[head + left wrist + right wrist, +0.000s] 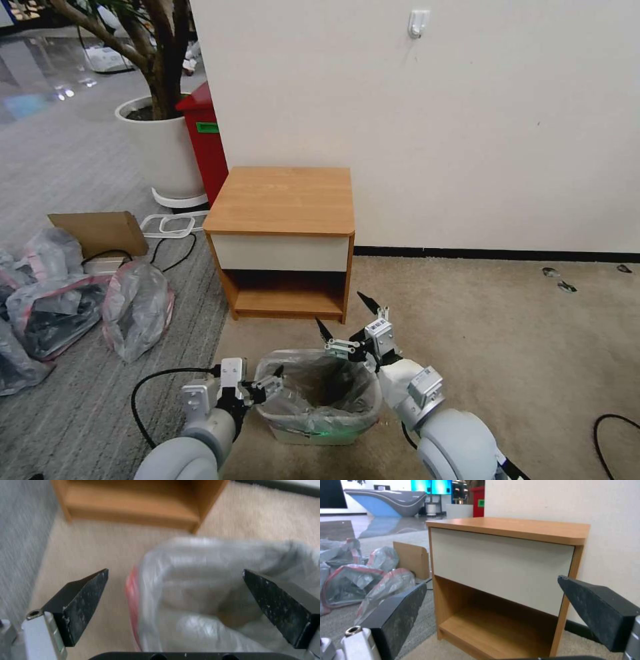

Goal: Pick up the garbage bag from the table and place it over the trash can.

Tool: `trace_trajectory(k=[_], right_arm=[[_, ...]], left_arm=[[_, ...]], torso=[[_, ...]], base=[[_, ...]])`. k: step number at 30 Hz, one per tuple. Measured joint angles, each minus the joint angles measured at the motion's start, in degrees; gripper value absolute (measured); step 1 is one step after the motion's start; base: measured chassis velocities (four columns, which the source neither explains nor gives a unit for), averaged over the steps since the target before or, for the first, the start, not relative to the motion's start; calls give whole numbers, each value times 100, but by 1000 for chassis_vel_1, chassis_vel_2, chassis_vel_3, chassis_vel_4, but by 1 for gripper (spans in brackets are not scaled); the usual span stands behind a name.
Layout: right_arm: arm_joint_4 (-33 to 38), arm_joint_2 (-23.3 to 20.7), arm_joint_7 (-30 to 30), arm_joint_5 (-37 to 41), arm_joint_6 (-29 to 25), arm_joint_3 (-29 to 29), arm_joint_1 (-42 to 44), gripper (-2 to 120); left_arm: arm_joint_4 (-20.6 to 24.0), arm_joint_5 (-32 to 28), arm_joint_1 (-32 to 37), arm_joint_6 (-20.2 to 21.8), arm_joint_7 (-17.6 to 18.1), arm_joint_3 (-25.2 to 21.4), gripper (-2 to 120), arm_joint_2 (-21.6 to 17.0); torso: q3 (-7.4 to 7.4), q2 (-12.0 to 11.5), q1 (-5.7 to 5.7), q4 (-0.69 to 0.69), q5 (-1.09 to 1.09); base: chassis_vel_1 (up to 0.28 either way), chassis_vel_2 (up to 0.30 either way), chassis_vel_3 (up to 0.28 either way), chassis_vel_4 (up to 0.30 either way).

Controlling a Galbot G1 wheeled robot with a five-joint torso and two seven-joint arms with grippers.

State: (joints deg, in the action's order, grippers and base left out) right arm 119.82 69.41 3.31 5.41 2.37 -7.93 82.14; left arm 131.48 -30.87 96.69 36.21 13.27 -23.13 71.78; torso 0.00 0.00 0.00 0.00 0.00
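The garbage bag (pixel 320 390) is seen already lining the trash can (pixel 313 433), its thin grey plastic draped over the rolled rim and sagging into the hollow, with a pinkish-red edge visible on the outer side in the left wrist view (pixel 133 605). The trash can stands on the beige carpet just in front of the worktop (pixel 283 200), whose wooden top is bare. The left end effector (pixel 272 383) is held at the left side of the can's rim with its fingers spread wide, one finger (pixel 83 600) outside the bag and the other (pixel 283 607) over the bag's opening; nothing is pinched between them. The right end effector (pixel 343 317) is raised above the far right corner of the can, pointed toward the worktop's open lower shelf (pixel 493 627), its fingers likewise spread apart and gripping nothing. Stuffed grey-pink bags (pixel 137 307) and a flat cardboard box (pixel 100 230) are found on the grey carpet to the left.
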Motion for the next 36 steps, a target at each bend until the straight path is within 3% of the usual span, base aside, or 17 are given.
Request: trace_trajectory(k=[1, 2, 3, 4, 6, 8, 10, 23, 36], right_arm=[[-38, 49, -41, -13, -46, -9, 13, 100], [-90, 135, -172, -70, -99, -35, 55, 100], [-90, 135, -172, -70, -99, -35, 55, 100], [-114, 191, -290, -137, -109, -60, 98, 100], [-154, 449, -790, -413, -93, -309, 340, 100], [-155, 483, -864, -437, -91, -357, 381, 100], [-151, 598, -1202, -523, -111, -630, 618, 100], [-110, 788, -1407, -546, -280, -999, 872, 100], [-115, 789, -1377, -541, -288, -996, 870, 100]], left_arm=[[-86, 340, 21, -522, -146, -14, 100, -3], [-282, 742, 39, -1346, -293, -34, 100, -4], [-282, 742, 39, -1346, -293, -34, 100, -4], [-457, 1015, 39, -1893, -378, -47, 100, -3], [-969, 1814, 15, -3407, -588, -195, 100, 17], [-1016, 1897, 21, -3562, -607, -226, 100, 18], [-1111, 1984, 87, -4072, -590, -293, 100, 2], [-1270, 1989, -4, -4412, -498, -476, 100, 62], [-1275, 1971, -10, -4431, -486, -481, 100, 62]], torso=[[0, 0, 0, 0, 1], [0, 0, 0, 1, 1], [0, 0, 0, 1, 1], [0, 0, 0, 1, 1], [0, 0, 0, 0, -2], [0, 0, 0, 0, -1], [0, 0, 0, 0, -1], [0, 0, 0, 0, 0], [0, 0, 0, 0, 0]], base=[[0, 0, 0, 0], [0, 0, 0, 0], [0, 0, 0, 0], [0, 0, 0, 0], [0, 0, 0, 0], [0, 0, 0, 0], [0, 0, 0, 0], [0, 0, 0, 0], [0, 0, 0, 0]])
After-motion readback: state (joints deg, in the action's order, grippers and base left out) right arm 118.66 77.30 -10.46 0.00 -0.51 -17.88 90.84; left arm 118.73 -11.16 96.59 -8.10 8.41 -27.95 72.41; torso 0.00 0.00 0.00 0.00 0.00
